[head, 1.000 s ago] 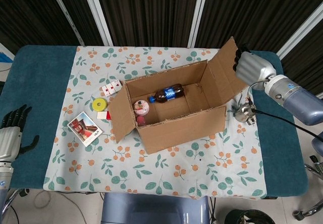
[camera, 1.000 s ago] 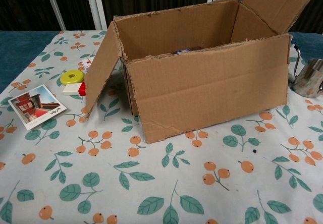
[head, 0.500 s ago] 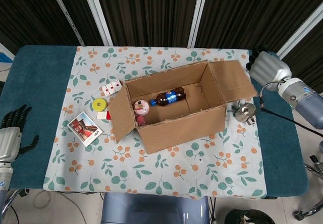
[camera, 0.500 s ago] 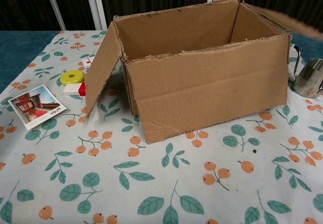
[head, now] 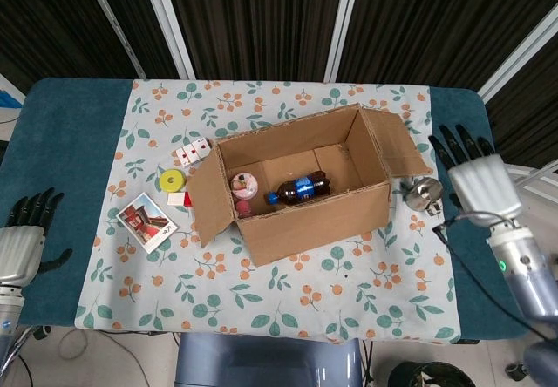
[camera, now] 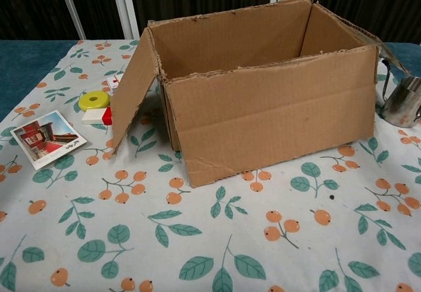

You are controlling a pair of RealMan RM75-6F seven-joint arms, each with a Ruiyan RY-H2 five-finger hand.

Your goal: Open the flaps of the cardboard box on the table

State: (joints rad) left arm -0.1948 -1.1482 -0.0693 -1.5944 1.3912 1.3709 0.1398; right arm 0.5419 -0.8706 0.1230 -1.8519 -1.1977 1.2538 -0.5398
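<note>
The cardboard box (head: 309, 217) (camera: 270, 118) stands open in the middle of the table. Its left flap (head: 205, 197) (camera: 133, 88) hangs down outward and its right flap (head: 397, 141) is folded out and down. Inside lie a dark bottle with a blue label (head: 298, 188) and a small pink-lidded tub (head: 242, 184). My right hand (head: 475, 178) is off to the right of the box, fingers spread, holding nothing. At the table's left edge my left hand (head: 22, 239) is open too, far from the box. Neither hand shows in the chest view.
A small metal pitcher (head: 425, 195) (camera: 402, 101) stands just right of the box under the right flap. Left of the box lie a yellow tape roll (head: 173, 179) (camera: 94, 100), a postcard (head: 146, 221) (camera: 46, 137), playing cards (head: 192, 152) and a red-and-white block (camera: 97, 115).
My right hand let go of the right flap and drew back to the right and nearer; the flap swung from upright to folded out and down. The bottle rolled slightly inside the box.
</note>
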